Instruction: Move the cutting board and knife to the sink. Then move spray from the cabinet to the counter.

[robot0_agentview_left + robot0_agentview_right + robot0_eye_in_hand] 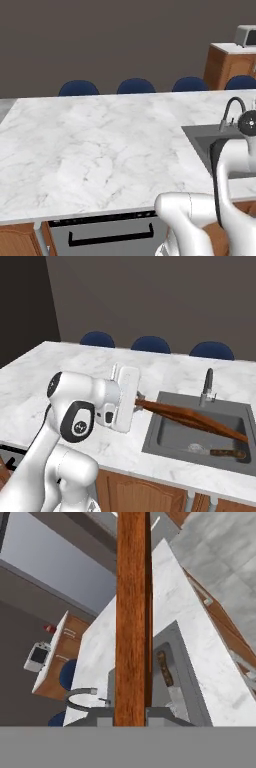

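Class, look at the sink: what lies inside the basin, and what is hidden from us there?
In the sink lies the knife. Above it, the gripper holds the cutting board edge-on across the basin. The board hides part of the basin floor.

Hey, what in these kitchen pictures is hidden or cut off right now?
- Gripper: right base view, its fingertips show beyond the white hand, so the contact with the reddish-brown wooden cutting board isn't hidden.
- Board's flat face: edge-on in the hand view.
- Brown-handled silver knife in the grey sink: small, blade tip unclear.
- Sink: left base view, partly covered by the arm.
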Available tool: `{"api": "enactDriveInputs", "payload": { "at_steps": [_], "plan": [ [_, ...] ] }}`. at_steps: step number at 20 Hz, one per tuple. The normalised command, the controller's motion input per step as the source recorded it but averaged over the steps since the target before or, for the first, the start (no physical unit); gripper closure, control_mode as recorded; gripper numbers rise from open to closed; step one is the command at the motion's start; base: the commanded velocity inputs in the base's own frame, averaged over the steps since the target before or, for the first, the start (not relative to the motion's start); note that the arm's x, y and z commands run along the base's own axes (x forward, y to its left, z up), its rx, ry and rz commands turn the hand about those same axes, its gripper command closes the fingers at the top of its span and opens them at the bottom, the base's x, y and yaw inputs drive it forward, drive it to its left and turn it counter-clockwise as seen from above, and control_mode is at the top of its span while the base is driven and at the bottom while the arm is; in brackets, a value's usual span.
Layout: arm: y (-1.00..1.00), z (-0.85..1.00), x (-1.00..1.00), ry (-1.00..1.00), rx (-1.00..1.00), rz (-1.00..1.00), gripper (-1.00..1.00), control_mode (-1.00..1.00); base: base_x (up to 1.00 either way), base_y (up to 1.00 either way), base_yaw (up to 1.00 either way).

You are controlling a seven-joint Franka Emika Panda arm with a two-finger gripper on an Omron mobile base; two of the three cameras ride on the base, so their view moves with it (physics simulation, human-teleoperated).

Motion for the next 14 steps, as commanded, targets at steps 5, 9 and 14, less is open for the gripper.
{"api": "enactDriveInputs", "payload": {
  "at_steps": [5, 9, 14],
  "plan": [
    [-0.51, 0.00, 0.36, 0.00, 0.20, 0.26, 1.00, -1.00, 0.00, 0.00, 0.00],
    [-0.16, -0.09, 0.38, 0.01, 0.16, 0.14, 1.00, -1.00, 0.00, 0.00, 0.00],
    [0.01, -0.01, 0.44, 0.08, 0.02, 0.01, 1.00, -1.00, 0.00, 0.00, 0.00]
  ]
}}
